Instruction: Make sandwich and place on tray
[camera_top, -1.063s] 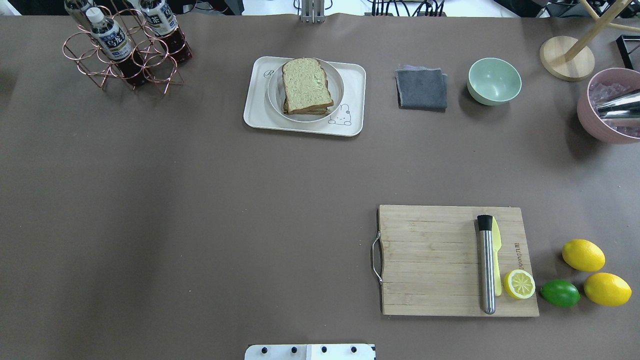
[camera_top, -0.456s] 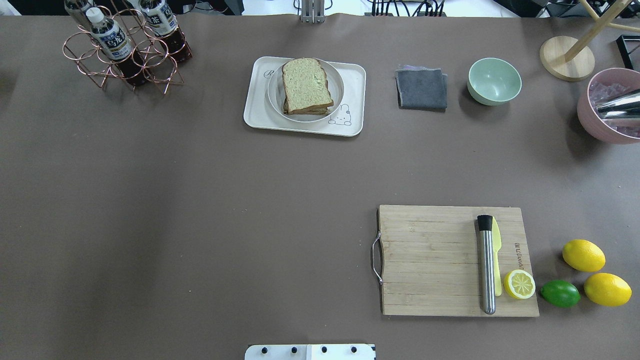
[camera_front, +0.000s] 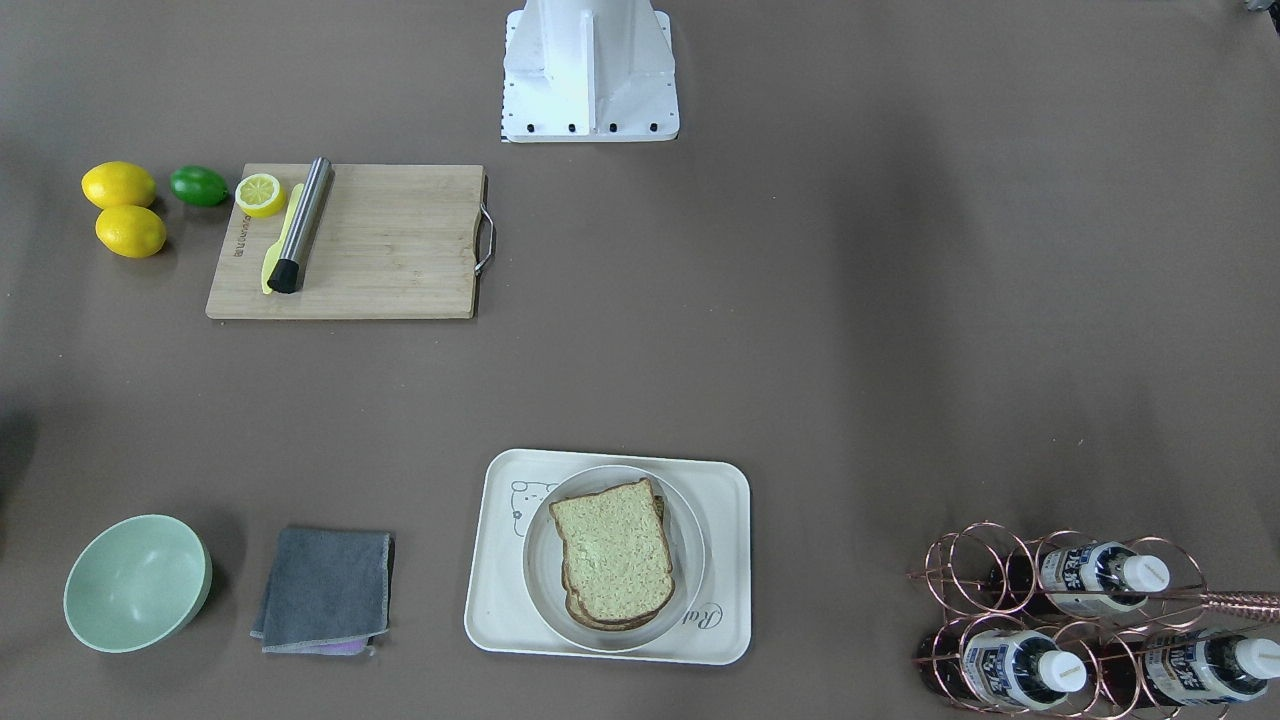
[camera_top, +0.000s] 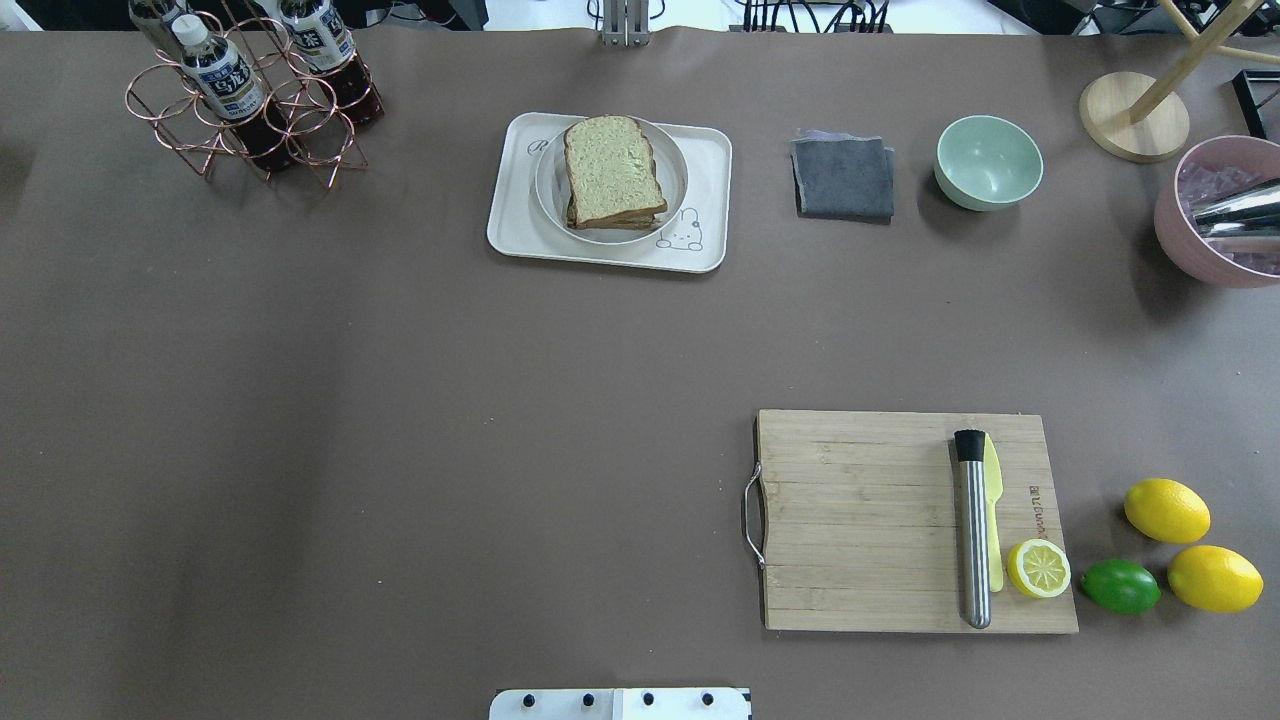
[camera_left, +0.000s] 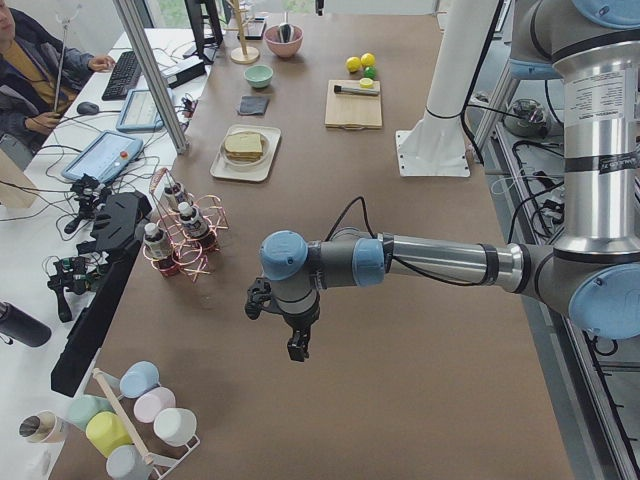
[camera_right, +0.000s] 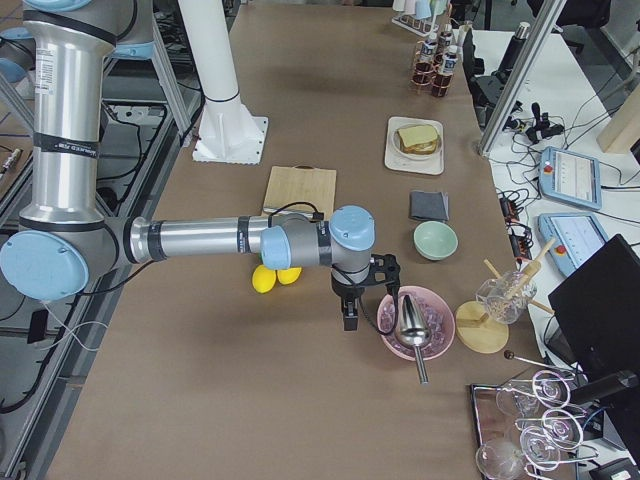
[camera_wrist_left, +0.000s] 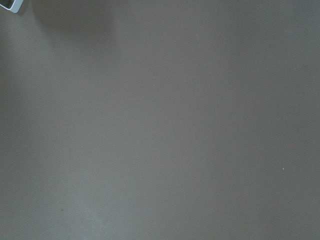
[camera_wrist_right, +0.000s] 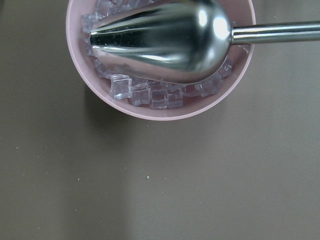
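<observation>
Two slices of speckled brown-crusted bread are lying stacked as the sandwich (camera_top: 612, 172) on a small round white plate (camera_top: 678, 165), and that plate is sitting inside the cream tray (camera_top: 512, 225) at the far middle of the brown table (camera_top: 400, 400); between the slices only crust edges are showing, so the filling cannot be made out. Both arms are reaching out low over the table ends, well apart from the tray. In the exterior left view the left gripper (camera_left: 298, 345) is hanging fingers-down over bare tabletop, and its wrist camera is looking at nothing but plain brown surface. In the exterior right view the right gripper (camera_right: 349, 320) is pointing down just beside a pink bowl (camera_wrist_right: 165, 114), which is holding clear ice cubes (camera_wrist_right: 150, 95) and a shiny metal scoop (camera_wrist_right: 160, 40) lying across them. Since each gripper is appearing only in a side view, I cannot tell how far either one is parted, but neither is gripping anything. To the right of the tray a folded grey cloth (camera_top: 845, 178) and a pale green bowl (camera_top: 988, 160) are sitting side by side. Nearer the robot, a wooden cutting board (camera_top: 860, 520) is carrying a steel rod (camera_top: 973, 540), a yellow knife (camera_top: 992, 500) and a half lemon (camera_top: 1038, 568), with a lime (camera_top: 1120, 586) and two whole lemons (camera_top: 1166, 510) lying just beside it. At the far left a copper wire rack (camera_top: 318, 150) is holding bottles (camera_top: 222, 80).
</observation>
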